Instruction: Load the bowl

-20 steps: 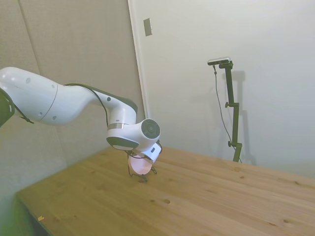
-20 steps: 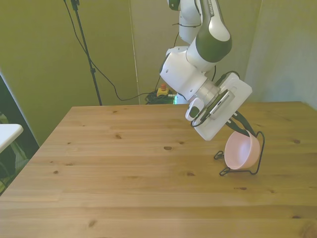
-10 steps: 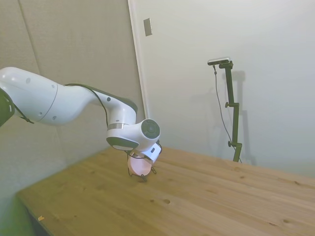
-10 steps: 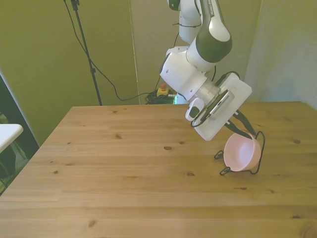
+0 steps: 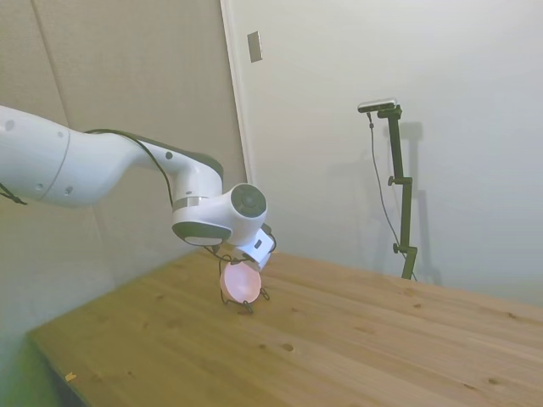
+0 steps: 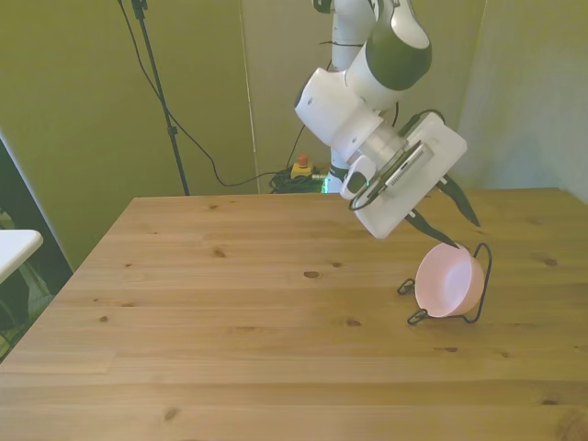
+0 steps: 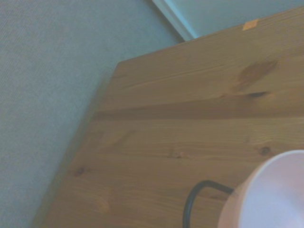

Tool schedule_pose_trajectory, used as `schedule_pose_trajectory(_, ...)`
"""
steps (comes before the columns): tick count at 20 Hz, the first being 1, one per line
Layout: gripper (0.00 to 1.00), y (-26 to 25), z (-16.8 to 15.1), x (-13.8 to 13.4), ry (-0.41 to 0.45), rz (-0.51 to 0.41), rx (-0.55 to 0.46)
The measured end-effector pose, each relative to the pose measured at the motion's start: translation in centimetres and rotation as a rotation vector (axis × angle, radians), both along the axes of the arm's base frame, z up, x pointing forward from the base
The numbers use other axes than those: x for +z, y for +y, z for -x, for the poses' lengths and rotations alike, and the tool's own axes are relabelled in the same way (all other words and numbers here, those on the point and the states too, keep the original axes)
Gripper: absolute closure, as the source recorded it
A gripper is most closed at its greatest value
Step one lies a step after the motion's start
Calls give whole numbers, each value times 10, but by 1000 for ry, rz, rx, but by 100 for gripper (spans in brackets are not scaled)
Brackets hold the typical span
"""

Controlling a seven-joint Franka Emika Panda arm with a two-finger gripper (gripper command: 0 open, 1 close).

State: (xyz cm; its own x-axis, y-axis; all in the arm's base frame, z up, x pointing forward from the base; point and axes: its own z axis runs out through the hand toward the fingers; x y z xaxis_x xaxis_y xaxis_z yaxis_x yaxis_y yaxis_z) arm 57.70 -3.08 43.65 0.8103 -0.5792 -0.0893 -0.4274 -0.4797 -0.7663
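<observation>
Judging from the side view, the main risk is a nudge: the bowl [image 5: 241, 281] stands on edge in the thin wire rack [image 5: 247, 303] near the surface's [image 5: 356, 339] far corner, and the arm's [image 5: 127, 165] wrist hangs just above it. A sideways brush from there could tip the bowl out of the wire or slide the light rack along the wood. The fingers are too dark and small here to read.

In the front view the hand [image 6: 450, 220] sits above the bowl [image 6: 447, 281], apart from it, with its two dark fingers spread wide and nothing between them. The lower fingertip [image 6: 443, 242] lies just over the pink rim, so catching that rim is the likeliest way to undo the placement. The bowl rests inside the rack [image 6: 478, 276] at the front view's right, tilted steeply; its open face points toward the front view's left and a little upward. Being round, it has no long axis; its rim plane stands close to upright.

In the wrist view only a blurred pink edge of the bowl [image 7: 273, 194] and one dark wire loop [image 7: 199, 199] show against the planks.
</observation>
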Motion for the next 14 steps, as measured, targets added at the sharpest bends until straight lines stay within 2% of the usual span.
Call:
schedule_pose_trajectory(7,0,-10,20,37,102,172,-106)
schedule_pose_trajectory(14,0,-29,43,42,220,409,-228)
